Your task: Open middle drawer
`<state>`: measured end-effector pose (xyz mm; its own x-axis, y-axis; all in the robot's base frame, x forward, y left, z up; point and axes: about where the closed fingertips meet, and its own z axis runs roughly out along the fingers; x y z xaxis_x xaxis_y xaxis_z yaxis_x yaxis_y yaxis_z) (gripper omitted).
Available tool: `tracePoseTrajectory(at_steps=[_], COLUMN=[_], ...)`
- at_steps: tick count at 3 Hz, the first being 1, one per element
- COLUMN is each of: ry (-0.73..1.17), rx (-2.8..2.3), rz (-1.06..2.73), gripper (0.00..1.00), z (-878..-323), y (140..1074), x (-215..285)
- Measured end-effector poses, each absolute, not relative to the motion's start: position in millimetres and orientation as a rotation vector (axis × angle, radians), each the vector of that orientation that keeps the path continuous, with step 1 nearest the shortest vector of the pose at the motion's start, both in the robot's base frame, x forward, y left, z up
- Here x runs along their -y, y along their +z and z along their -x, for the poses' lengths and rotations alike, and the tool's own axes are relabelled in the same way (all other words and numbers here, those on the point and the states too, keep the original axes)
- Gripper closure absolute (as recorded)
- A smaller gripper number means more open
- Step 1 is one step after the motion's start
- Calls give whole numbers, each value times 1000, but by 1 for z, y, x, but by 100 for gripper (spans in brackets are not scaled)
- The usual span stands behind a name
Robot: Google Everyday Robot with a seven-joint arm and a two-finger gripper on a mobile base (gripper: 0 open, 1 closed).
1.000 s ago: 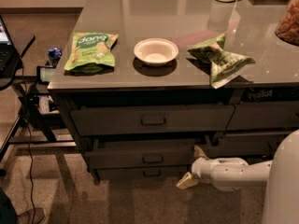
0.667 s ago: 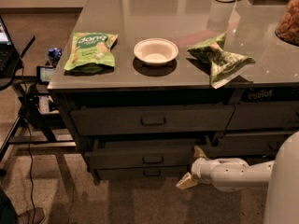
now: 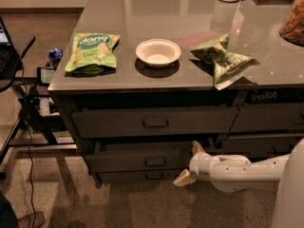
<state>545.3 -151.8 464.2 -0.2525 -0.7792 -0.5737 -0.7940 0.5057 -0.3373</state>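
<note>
1. Camera view: the middle drawer (image 3: 123, 160) sits in the left stack under the tabletop (image 3: 190, 13). It lies between the taller drawer front (image 3: 114, 122) above and the slimmest drawer front (image 3: 121, 176) below. It seems to stand slightly out of the cabinet, with a pale rim showing along its top.
2. The end effector (image 3: 191, 163) is low, at the right end of that drawer front. It is released: one finger is spread above and one below, and nothing is visibly held between them.
3. The step in hand looks like moving the open end effector toward the drawer. The end effector is well to the right of the pull handle (image 3: 156, 162), so an off-centre tug could skew the box on its runners. The pull should run straight out from the cabinet, level and slow. A grip nearer the handle would likely slide more cleanly.
4. Counts:
   - Three drawer fronts in this stack, each with one handle.
   - Two snack bags on the tabletop: the flat bag (image 3: 92, 51) at the left and the crumpled bag (image 3: 223, 61) at the right.
   - One white bowl (image 3: 158, 52) between the bags.
</note>
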Motion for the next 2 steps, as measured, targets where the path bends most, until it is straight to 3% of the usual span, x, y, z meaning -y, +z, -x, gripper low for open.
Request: tracePoseTrajectory(at_steps=[2], ry=[68], rx=[-2043], rz=[1294], gripper=[0], z=[-557], y=[448], x=[134])
